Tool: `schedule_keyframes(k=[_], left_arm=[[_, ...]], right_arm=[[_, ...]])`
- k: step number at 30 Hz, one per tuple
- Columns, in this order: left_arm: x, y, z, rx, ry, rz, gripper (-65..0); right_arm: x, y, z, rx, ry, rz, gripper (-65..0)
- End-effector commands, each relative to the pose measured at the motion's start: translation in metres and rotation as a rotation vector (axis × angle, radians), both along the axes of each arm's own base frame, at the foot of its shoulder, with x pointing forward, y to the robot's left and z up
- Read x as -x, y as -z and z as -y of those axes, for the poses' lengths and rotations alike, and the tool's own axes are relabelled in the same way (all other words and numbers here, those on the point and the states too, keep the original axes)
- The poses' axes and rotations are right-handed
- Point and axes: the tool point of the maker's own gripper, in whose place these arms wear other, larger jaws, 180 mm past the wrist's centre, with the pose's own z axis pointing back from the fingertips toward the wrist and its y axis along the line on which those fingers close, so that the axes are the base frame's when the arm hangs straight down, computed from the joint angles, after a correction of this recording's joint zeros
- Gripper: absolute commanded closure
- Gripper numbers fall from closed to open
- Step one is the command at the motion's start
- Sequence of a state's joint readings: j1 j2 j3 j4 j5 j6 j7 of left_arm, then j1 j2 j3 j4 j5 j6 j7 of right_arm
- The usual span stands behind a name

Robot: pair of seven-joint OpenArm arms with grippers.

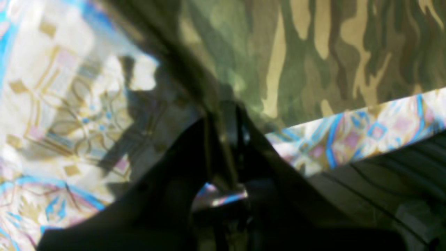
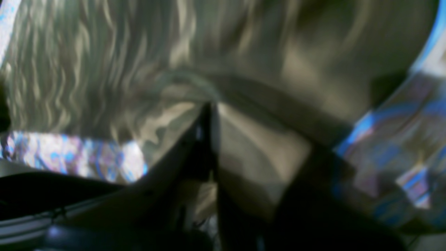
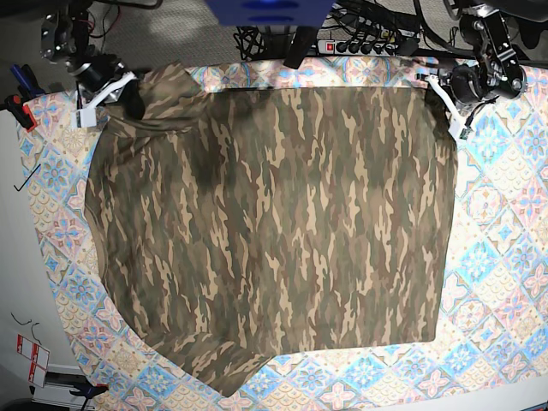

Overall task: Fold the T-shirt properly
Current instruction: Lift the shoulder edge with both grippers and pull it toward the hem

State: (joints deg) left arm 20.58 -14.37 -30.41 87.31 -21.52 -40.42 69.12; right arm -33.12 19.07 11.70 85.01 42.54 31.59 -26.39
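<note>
Camouflage cloth fills the foreground of both of my wrist views: the T-shirt (image 3: pixel 274 231) in green, brown and tan print, spread nearly flat and covering most of the tile-patterned cloth (image 3: pixel 501 257), whose blue, pink and cream border shows on all sides of the shirt.

Along the shirt's far edge in the base view, I see one corner at each end taken by an arm. At the shirt's far corner on that view's right, my left gripper (image 3: pixel 438 92) has its jaws pressed together on the fabric; the left wrist view shows the dark fingers (image 1: pixel 226 139) meeting on a raised peak of the shirt (image 1: pixel 313 52), with the patterned cloth (image 1: pixel 62 87) beside and beneath it.

At the shirt's far corner on that view's left, my right gripper (image 3: pixel 120 92) is likewise clamped on the shirt, where the fabric bunches into a raised fold. The right wrist view is blurred, yet the dark fingers (image 2: pixel 205 139) can be made out closed on a pinch of the shirt (image 2: pixel 104 69), the patterned cloth (image 2: pixel 400 146) just beside it.

Beyond the shirt's far edge, past the patterned cloth, lie a power strip (image 3: pixel 364 43) and black cables (image 3: pixel 257 38).
</note>
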Motion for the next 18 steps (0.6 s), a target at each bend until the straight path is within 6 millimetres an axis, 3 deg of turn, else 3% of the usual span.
schedule_keyframes(k=[1, 13, 18], left_arm=[[-0.012, -0.008, -0.013, -0.039, -0.006, 0.017, 0.0], [-0.039, -0.02, -0.018, -0.063, 0.004, -0.001, 0.0], [-0.048, -0.024, -0.02, -0.07, 0.006, 0.008, 0.0]], right_arm=[[-0.007, -0.011, 0.009, 0.018, 0.022, 0.035, -0.3], [-0.025, -0.033, 0.0, 0.057, -0.015, 0.06, -0.3], [-0.039, -0.034, 0.01, 0.082, 0.054, 0.057, -0.3]])
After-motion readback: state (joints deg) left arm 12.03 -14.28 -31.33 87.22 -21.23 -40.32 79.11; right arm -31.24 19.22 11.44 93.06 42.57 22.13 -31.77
